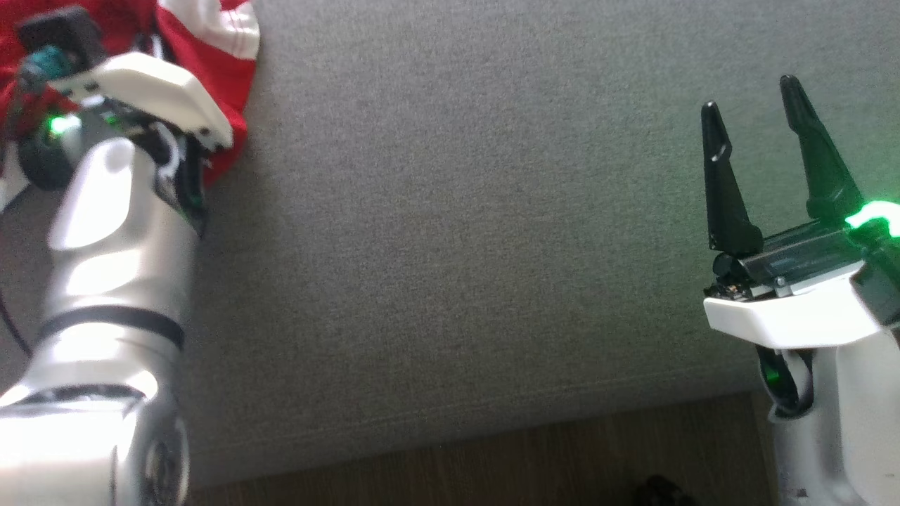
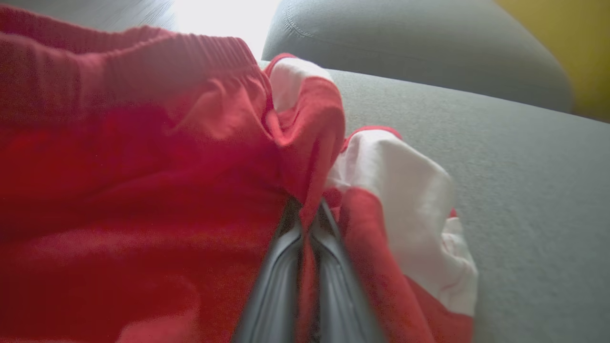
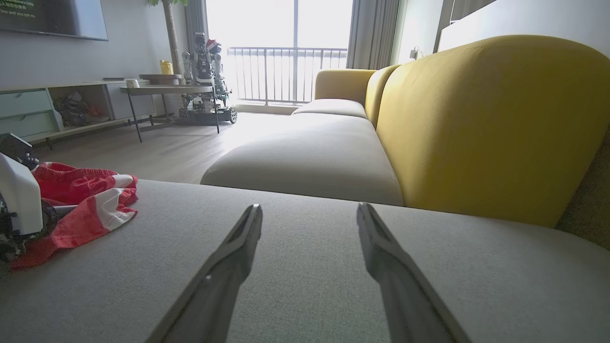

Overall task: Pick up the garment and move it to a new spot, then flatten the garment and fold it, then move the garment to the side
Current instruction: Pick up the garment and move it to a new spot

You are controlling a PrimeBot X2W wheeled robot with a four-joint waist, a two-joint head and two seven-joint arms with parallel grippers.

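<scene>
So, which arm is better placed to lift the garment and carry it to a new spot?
Left. The left gripper is shut on a fold of the red-and-white garment, so it could probably lift at once. The right gripper stands open above bare grey cushion, well apart from the garment.

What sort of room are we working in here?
Most likely a home living room: a long sofa with grey seats and yellow backs, a wall-mounted screen above a low cabinet, and bright glazed doors with a balcony railing behind.
</scene>
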